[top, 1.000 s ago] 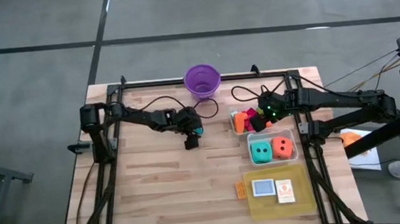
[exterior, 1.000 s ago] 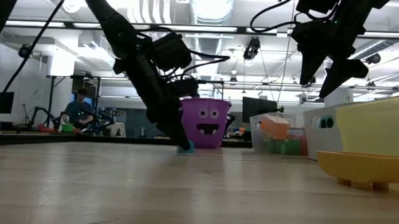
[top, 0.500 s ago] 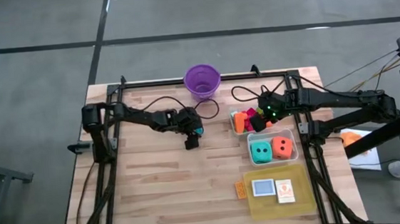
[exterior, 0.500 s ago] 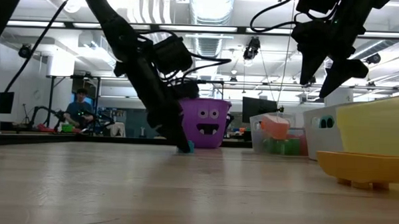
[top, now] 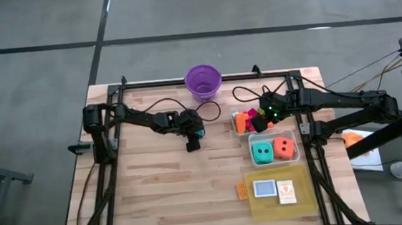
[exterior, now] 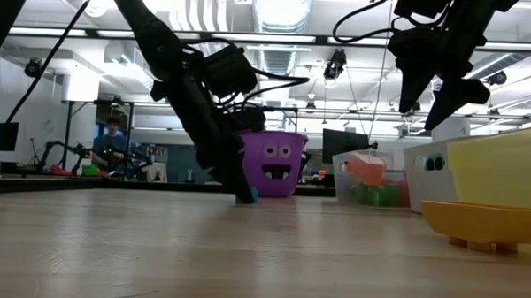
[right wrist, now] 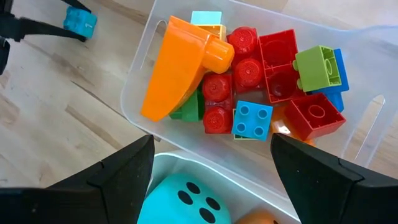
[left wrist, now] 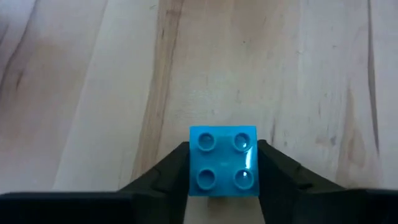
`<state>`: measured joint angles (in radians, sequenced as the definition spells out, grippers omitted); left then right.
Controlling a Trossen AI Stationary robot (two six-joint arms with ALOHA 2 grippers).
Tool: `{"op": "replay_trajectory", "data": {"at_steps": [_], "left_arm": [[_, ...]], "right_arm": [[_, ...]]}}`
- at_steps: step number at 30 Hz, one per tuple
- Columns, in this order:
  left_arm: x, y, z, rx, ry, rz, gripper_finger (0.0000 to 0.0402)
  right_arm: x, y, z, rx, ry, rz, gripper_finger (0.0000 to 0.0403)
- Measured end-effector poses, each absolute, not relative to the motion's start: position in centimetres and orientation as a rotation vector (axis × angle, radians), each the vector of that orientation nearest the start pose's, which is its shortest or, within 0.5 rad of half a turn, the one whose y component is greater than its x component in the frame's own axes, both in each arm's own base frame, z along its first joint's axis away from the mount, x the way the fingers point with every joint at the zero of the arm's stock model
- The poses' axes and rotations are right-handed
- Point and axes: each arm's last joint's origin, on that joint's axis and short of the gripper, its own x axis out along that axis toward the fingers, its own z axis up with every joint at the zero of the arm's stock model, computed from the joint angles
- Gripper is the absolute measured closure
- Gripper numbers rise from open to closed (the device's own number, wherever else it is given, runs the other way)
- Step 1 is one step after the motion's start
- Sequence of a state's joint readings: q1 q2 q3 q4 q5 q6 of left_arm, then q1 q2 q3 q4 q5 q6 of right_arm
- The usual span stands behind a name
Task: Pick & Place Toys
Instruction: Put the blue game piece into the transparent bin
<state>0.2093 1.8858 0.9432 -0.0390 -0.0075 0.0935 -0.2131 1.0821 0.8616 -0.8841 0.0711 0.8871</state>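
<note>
Between the fingers of the left end effector sits a blue block, studs up, resting on the desk. Compared with a second ago, the two dark fingers have narrowed: each inner face now meets a side wall of the block, with no visible gap on either side. The left end effector is therefore clenched on the blue block. In the low view the fingertips and the block are both down at the desk surface, so the block is gripped but not yet lifted. The arm itself shows no visible shift in the high view; only the finger spacing has changed.

Significance for the task: the pick phase for this piece appears complete, and the next phase is judged to be a lift and a carry. A purple bucket stands beyond the left end effector, near the far desk edge; whether it is the destination cannot be told.

The right end effector hovers, fingers spread and holding nothing, above a clear tub that contains an orange wedge and red, green and blue blocks. A teal die lies in the adjacent tub, directly beneath the fingers.
</note>
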Motion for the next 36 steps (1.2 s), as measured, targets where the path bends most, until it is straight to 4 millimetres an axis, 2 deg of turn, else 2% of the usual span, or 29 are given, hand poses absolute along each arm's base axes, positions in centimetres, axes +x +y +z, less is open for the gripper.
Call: {"op": "replay_trajectory", "data": {"at_steps": [2, 10, 14, 17, 21, 24, 28, 32, 36], "left_arm": [[34.0, 7.3, 11.1, -0.024, 0.986, 0.172, 0.0277], [34.0, 7.3, 11.2, -0.095, 0.978, 0.193, 0.0277], [34.0, 7.1, 11.6, -0.201, 0.965, 0.176, 0.0277], [34.2, 6.9, 12.4, -0.329, 0.934, 0.143, 0.0277], [35.0, 6.7, 15.0, -0.523, 0.838, 0.079, 0.0277], [35.2, 6.4, 17.1, -0.605, 0.779, 0.045, 0.0277], [35.1, 6.2, 21.5, -0.629, 0.602, 0.002, 0.0277], [34.5, 6.0, 25.9, -0.679, 0.399, -0.051, 0.0277], [33.6, 5.9, 29.7, -0.799, 0.200, -0.116, 0.0277]], "right_arm": [[18.7, -4.3, 25.5, 0.866, 0.921, -0.731, 0.0087], [18.7, -4.3, 25.5, 0.866, 0.920, -0.730, 0.0087], [18.8, -4.0, 25.6, 0.835, 0.924, -0.702, 0.0087], [19.3, -3.4, 25.8, 0.757, 0.914, -0.617, 0.0087], [20.3, -2.2, 26.3, 0.630, 0.861, -0.476, 0.0087], [21.2, -1.3, 26.9, 0.544, 0.780, -0.400, 0.0087], [22.3, 0.0, 28.1, 0.433, 0.623, -0.308, 0.0087], [23.0, 1.2, 29.6, 0.357, 0.472, -0.322, 0.0087], [23.5, 2.3, 32.1, 0.206, 0.393, -0.379, 0.0087]]}}
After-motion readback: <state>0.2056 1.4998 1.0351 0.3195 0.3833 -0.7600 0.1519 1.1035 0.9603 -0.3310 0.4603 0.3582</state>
